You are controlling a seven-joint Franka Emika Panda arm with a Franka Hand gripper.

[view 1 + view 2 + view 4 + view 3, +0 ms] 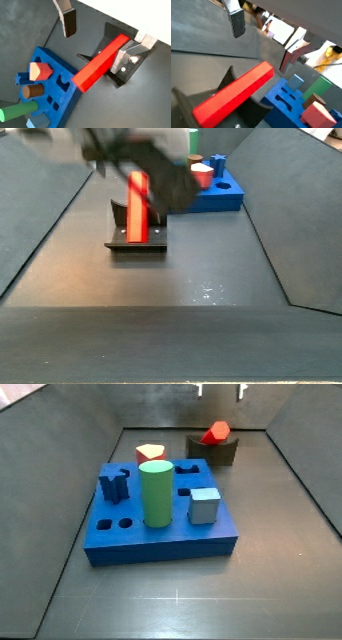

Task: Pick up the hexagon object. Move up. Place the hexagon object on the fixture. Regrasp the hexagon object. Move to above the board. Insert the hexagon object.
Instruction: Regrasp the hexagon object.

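Red and slim, the hexagon object [101, 61] lay propped in the fixture [127, 61], free of the gripper [100, 27]. I judged the risk to be a skewed regrasp: fingers [67, 22] closing off-centre could tip it out of the notch. Its long axis ran tilted, upper end toward the board [53, 87], lower end against the bracket. My gripper hung above, jaws spread, holding nothing.

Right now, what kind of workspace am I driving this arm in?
Likely a lab test cell for peg insertion: dark walled enclosure, blue board with shaped holes, hexagon object on the fixture, gripper open above.
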